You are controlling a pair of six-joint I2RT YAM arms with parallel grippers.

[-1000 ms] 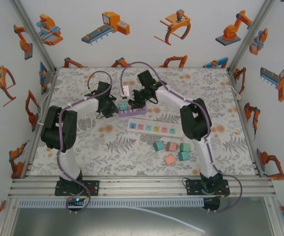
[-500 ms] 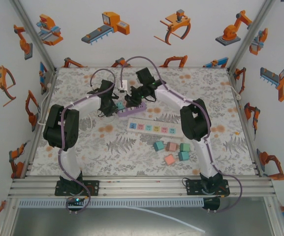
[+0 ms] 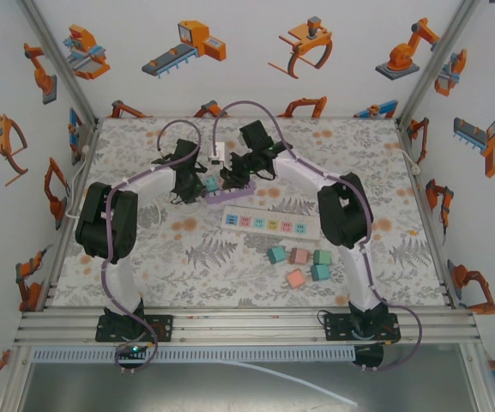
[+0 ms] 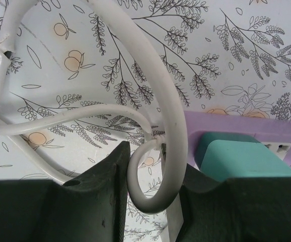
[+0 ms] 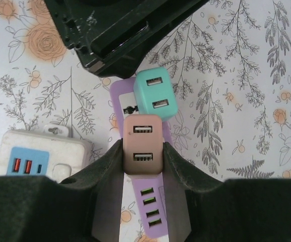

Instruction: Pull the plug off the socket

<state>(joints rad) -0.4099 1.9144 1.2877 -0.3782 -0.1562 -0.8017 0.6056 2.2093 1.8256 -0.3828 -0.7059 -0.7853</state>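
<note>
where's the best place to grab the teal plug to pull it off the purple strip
Grip the teal plug by the two flat sides that face across the purple strip, coming down from above. It is a boxy block, and the pink plug, held in the right gripper, sits close beside it along the strip, so the crosswise pair looks freest.

You see the far strip [image 3: 223, 196] carrying the first plug [image 5: 142, 148], with the second plug [image 5: 155, 96] just beside it and the cable [image 4: 155, 75] at its left end. The near strip [image 3: 268, 225] lies before it, and loose blocks [image 3: 298, 256] lie nearer still on the tabletop [image 3: 384, 172].
</note>
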